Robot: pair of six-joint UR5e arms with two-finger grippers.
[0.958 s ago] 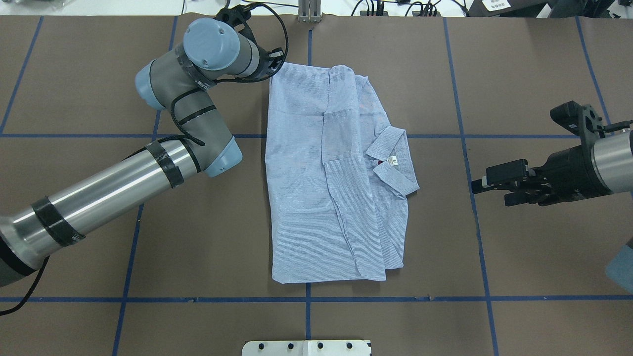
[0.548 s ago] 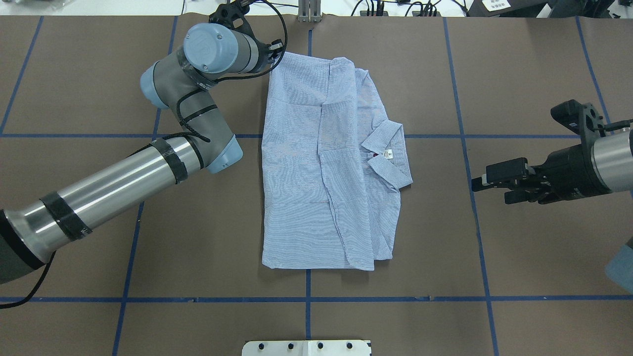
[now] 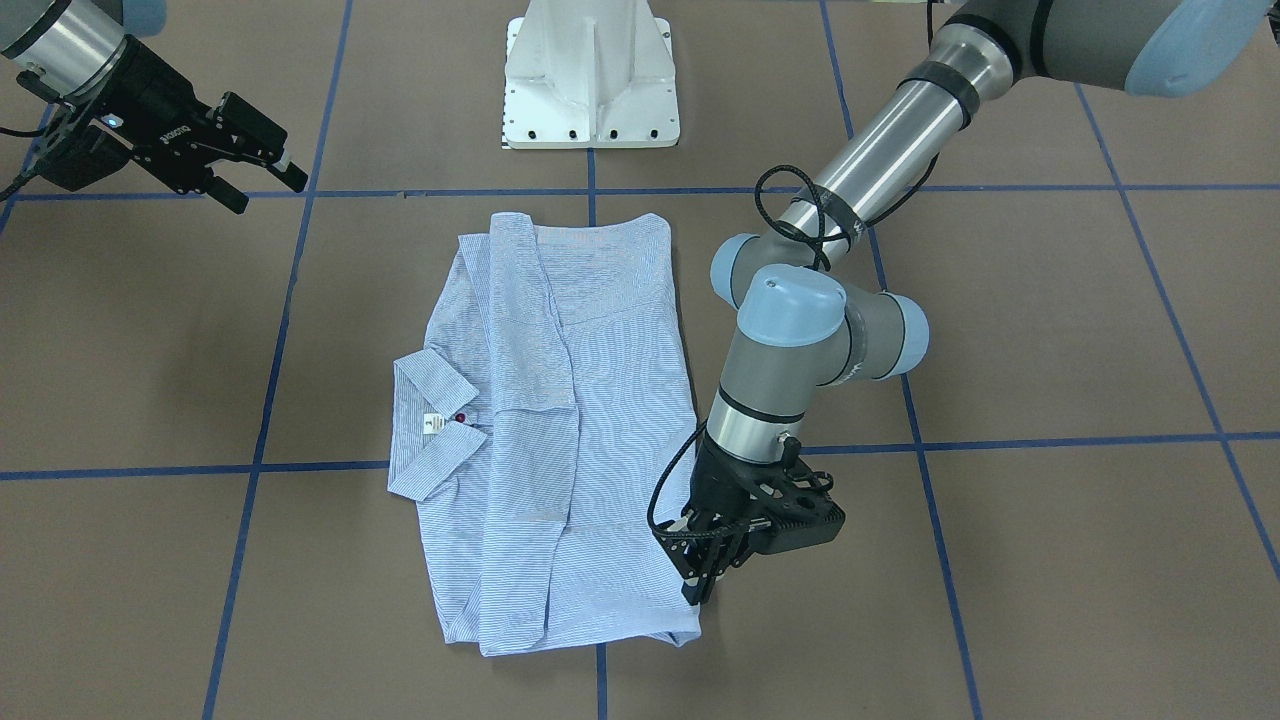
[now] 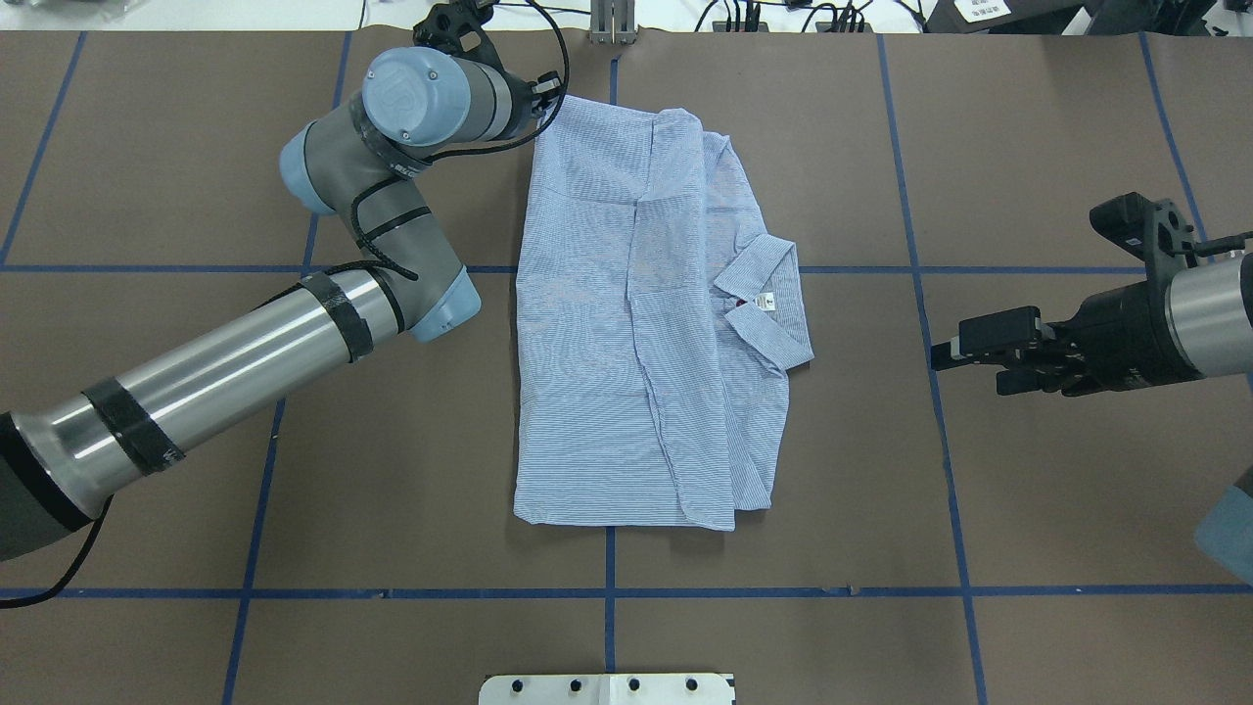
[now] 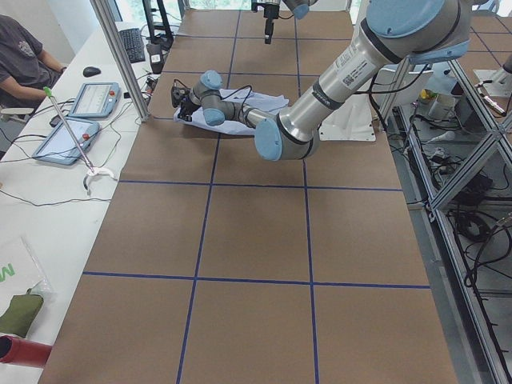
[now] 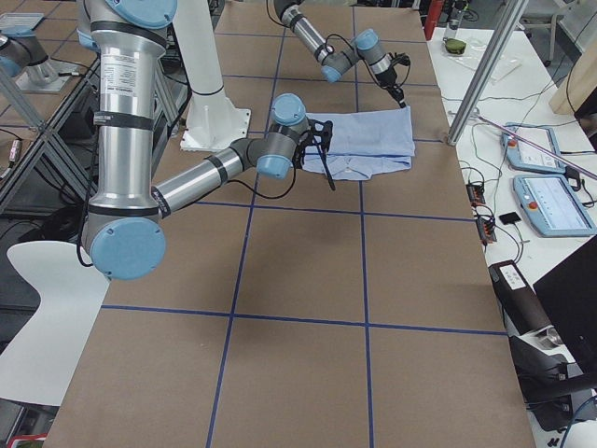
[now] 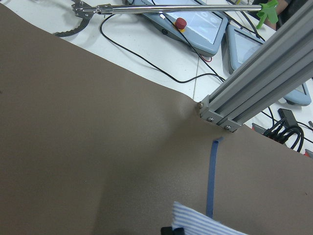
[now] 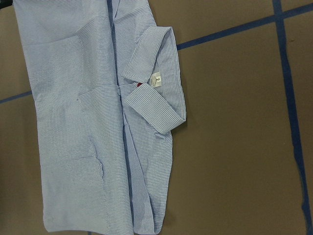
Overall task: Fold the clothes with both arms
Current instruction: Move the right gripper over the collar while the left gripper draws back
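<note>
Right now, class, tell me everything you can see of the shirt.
The shirt is light blue-and-white, finely striped cloth. It is folded into a rough rectangle and lies flat, slightly wrinkled, on the brown table. Overlapping panels run down its middle. Its collar sticks out toward the robot's right and lies open, showing a white label and a red button. The left gripper has its jaws at the far left corner, apparently pinching it. The right gripper is clear of the shirt.
</note>
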